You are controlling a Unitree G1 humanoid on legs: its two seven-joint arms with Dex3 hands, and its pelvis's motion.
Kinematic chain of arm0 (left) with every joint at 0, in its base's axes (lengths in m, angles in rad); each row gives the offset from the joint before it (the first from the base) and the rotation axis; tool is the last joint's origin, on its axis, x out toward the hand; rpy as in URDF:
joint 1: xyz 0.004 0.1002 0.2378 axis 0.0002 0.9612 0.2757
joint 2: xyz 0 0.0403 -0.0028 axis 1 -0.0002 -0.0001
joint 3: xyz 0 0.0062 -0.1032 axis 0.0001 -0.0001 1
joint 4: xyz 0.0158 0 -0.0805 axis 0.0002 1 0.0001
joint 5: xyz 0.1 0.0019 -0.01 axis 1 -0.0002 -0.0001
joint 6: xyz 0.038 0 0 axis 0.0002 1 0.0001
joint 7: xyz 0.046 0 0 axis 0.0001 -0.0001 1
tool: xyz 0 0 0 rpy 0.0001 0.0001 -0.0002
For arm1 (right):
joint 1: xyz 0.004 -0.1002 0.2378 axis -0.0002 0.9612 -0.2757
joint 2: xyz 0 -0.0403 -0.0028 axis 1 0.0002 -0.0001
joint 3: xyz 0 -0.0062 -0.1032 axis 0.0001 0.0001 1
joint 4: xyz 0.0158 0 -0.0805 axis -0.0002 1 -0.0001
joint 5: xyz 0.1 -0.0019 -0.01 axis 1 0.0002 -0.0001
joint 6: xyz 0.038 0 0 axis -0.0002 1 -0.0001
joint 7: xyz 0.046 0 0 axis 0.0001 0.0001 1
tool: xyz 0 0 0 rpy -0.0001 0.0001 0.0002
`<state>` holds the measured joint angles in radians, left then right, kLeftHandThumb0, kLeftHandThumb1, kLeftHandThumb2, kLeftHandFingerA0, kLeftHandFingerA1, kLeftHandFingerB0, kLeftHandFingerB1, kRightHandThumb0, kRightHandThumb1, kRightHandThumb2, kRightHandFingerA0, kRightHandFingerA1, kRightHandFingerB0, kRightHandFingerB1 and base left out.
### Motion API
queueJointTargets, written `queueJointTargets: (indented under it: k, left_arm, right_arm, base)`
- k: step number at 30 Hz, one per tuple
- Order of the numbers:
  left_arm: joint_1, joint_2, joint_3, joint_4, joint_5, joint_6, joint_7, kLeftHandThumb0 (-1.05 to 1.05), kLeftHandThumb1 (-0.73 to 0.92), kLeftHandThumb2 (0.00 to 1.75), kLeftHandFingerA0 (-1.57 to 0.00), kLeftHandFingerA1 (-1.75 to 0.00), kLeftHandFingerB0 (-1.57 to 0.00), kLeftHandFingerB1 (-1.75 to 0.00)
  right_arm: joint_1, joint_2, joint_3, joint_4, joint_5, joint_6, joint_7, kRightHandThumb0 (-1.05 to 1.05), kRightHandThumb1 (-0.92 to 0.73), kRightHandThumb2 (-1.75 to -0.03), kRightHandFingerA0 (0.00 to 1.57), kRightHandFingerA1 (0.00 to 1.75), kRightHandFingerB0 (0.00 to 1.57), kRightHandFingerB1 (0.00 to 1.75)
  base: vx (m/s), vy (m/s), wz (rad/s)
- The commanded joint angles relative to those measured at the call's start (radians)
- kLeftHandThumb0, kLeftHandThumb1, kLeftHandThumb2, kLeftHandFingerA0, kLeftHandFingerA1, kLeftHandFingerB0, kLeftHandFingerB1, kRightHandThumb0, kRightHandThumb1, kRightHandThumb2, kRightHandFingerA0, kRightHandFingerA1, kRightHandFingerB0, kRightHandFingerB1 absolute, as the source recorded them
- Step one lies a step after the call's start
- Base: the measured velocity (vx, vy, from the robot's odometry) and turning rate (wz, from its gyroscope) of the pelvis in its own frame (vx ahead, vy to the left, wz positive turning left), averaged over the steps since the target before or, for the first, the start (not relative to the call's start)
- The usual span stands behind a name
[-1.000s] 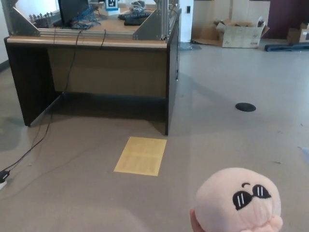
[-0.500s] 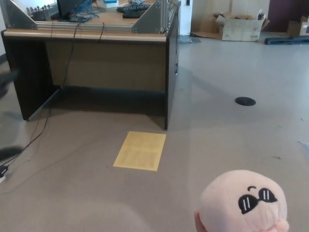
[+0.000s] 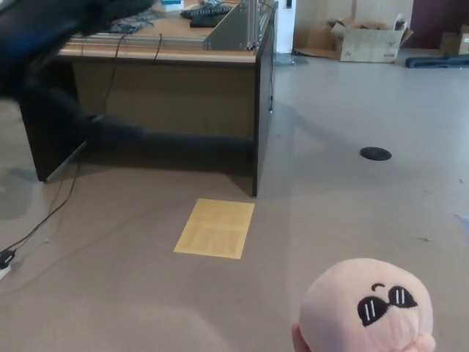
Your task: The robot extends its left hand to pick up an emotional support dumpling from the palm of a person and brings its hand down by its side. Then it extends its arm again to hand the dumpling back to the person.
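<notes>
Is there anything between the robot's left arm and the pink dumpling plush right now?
Nothing visible. The blurred left arm is at the upper left, the dumpling plush at the lower right, with only bare floor and a flat yellow sheet between them.

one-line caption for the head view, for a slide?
Blurred left arm swings in at upper left while the pink plush dumpling waits at lower right, desk behind.
</notes>
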<state>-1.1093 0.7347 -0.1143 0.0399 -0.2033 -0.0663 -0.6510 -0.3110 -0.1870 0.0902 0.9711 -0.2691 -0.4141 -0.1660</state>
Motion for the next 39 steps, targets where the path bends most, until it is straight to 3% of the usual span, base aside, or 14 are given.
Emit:
queueJointTargets:
  k: [1, 10, 14, 18, 19, 20, 25, 30, 31, 39]
  left_arm:
    - [-0.378, -0.125, -0.311, -0.048, 0.004, 0.325, -0.429, -0.58, 0.34, 0.80, 0.00, -0.09, 0.00, -0.05]
    - [-0.488, -0.242, -0.510, -0.060, 0.055, 0.402, -0.507, -0.57, 0.38, 0.82, 0.00, -0.09, 0.00, -0.05]
    - [-0.491, -0.262, -0.545, -0.058, 0.069, 0.399, -0.514, -0.59, 0.40, 0.83, 0.00, -0.04, 0.00, -0.02]
    - [-0.505, -0.270, -0.583, -0.075, 0.100, 0.407, -0.526, -0.55, 0.36, 0.81, 0.00, -0.09, 0.00, -0.10]
    - [-0.509, -0.274, -0.600, -0.078, 0.114, 0.404, -0.533, -0.67, 0.30, 0.54, 0.00, 0.00, 0.00, -0.07]
    - [-0.509, -0.275, -0.604, -0.080, 0.118, 0.402, -0.536, -0.48, 0.35, 0.77, 0.00, -0.12, 0.00, -0.11]
    - [-0.470, -0.278, -0.620, -0.143, 0.148, 0.377, -0.542, -0.45, 0.34, 0.74, 0.00, -0.17, 0.00, -0.12]
    - [-0.439, -0.281, -0.631, -0.197, 0.181, 0.394, -0.566, -0.49, 0.40, 0.70, 0.00, -0.06, 0.00, 0.00]
    - [-0.436, -0.281, -0.633, -0.200, 0.187, 0.394, -0.571, -0.46, 0.35, 0.51, 0.00, 0.00, 0.00, 0.00]
    - [-0.392, -0.282, -0.638, -0.233, 0.249, 0.392, -0.598, -0.66, 0.32, 0.66, 0.00, 0.00, 0.00, 0.00]
  right_arm:
    - [-0.012, -0.012, -0.004, 0.011, -0.002, -0.037, -0.029, -0.27, -0.64, -0.58, 0.77, 0.57, 0.57, 0.45]
    - [-0.033, -0.008, 0.003, 0.026, -0.009, -0.037, -0.040, -0.27, -0.64, -0.58, 0.78, 0.59, 0.59, 0.45]
    - [-0.048, -0.002, 0.003, 0.028, -0.006, -0.020, -0.034, -0.26, -0.64, -0.59, 0.77, 0.57, 0.58, 0.45]
    - [-0.049, -0.007, 0.009, 0.016, -0.016, -0.016, -0.038, -0.26, -0.64, -0.58, 0.78, 0.57, 0.59, 0.46]
    - [-0.062, -0.005, 0.008, 0.044, -0.016, -0.042, -0.049, -0.25, -0.62, -0.58, 0.79, 0.59, 0.62, 0.48]
    - [-0.064, -0.005, 0.010, 0.051, -0.017, -0.047, -0.052, -0.25, -0.62, -0.58, 0.79, 0.60, 0.62, 0.48]
    - [-0.062, 0.004, 0.012, 0.066, -0.008, -0.046, -0.040, -0.28, -0.65, -0.59, 0.68, 0.55, 0.58, 0.46]
    - [-0.063, -0.001, 0.006, 0.088, 0.010, -0.131, -0.010, -0.28, -0.64, -0.59, 0.65, 0.57, 0.61, 0.47]
    - [-0.066, -0.001, 0.005, 0.091, 0.011, -0.133, -0.009, -0.28, -0.64, -0.59, 0.65, 0.57, 0.61, 0.47]
    - [-0.080, -0.001, 0.008, 0.109, 0.008, -0.145, -0.008, -0.28, -0.64, -0.59, 0.65, 0.57, 0.61, 0.47]
  base:
    - [0.00, 0.000, 0.00]
    - [0.00, 0.000, 0.00]
    - [0.00, 0.000, 0.00]
    - [0.00, 0.000, 0.00]
    - [0.00, 0.000, 0.00]
    - [0.00, 0.000, 0.00]
    - [0.00, 0.000, 0.00]
    - [0.00, 0.000, 0.00]
    - [0.00, 0.000, 0.00]
    - [0.00, 0.000, 0.00]
